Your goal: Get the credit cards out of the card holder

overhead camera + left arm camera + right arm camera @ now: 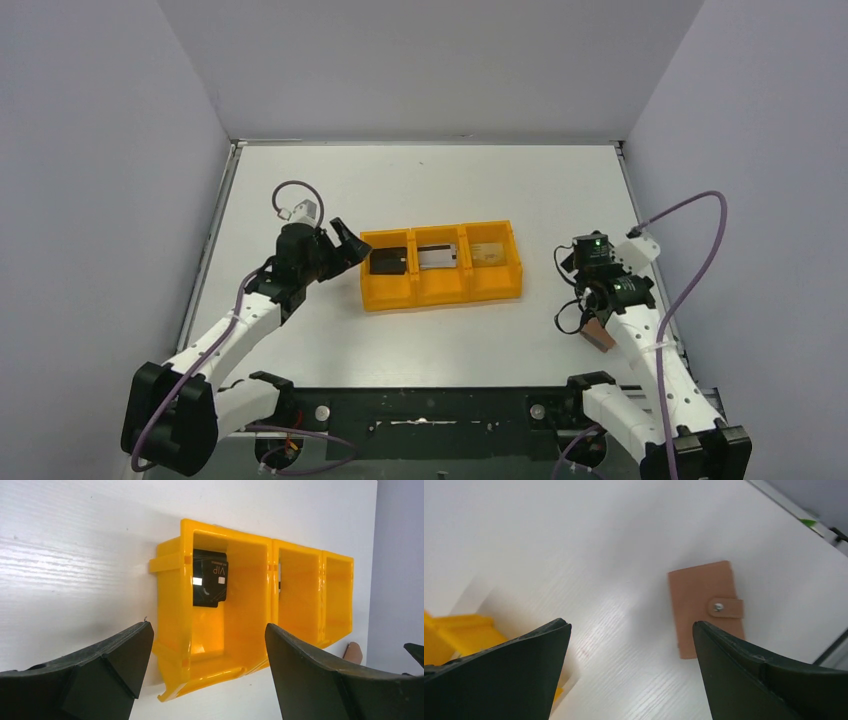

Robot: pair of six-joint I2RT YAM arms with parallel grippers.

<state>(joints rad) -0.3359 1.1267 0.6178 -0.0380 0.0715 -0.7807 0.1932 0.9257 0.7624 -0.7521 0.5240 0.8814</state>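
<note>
Credit cards (441, 258) lie in the orange tray (440, 296) in the middle of the white counter (450, 180), one in each of its three boxes. The black card (388, 262) is in the left box, the grey card (441, 257) is in the middle box, and the gold card (488, 253) is in the right box. The brown card holder (600, 335) lies flat and shut on the counter, on the right and nearer than the tray, with its little snap tab on top. Part of it is hidden under the right arm. The left end effector (348, 243) is just beside the left end of the tray, wide apart and holding nothing. The right end effector (592, 300) hangs over the card holder, also wide apart and holding nothing.
</note>
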